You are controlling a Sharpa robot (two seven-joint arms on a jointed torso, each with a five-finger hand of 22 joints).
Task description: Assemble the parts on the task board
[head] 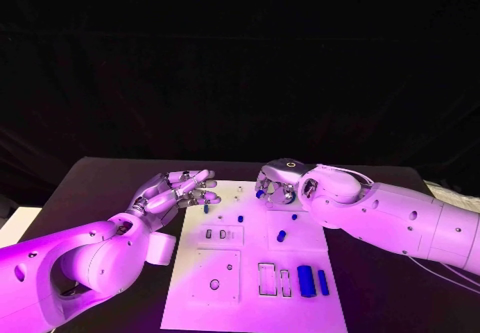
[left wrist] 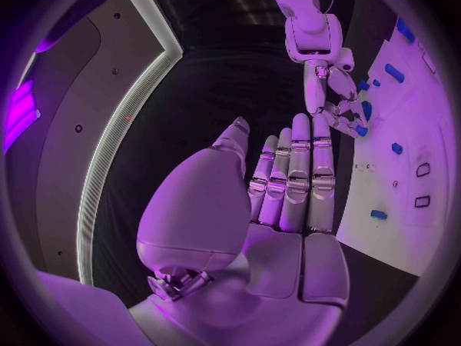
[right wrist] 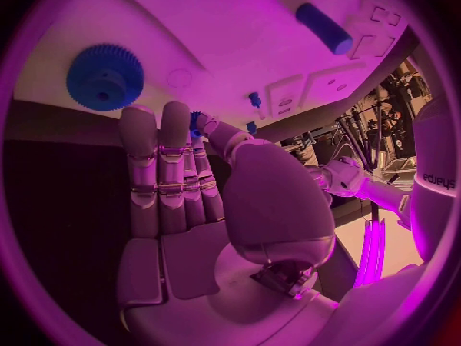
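Hovering over the far end of the task board point(head: 200, 291), both my hands face each other. My left hand point(head: 178, 193) hangs at the board's far left edge with its fingers straight, pressed side by side and holding nothing; a small blue peg point(head: 206, 207) stands just beneath the fingertips. My right hand point(head: 278, 182) is curled over the far middle of the board, and a small blue part point(head: 260, 194) sits at its fingertips — pinched, I think, though the view is poor. Two long blue bars point(head: 306, 280) lie at the near right of the board, on its white surface. A blue gear point(right wrist: 104, 76) rests on the board beyond my right fingers.
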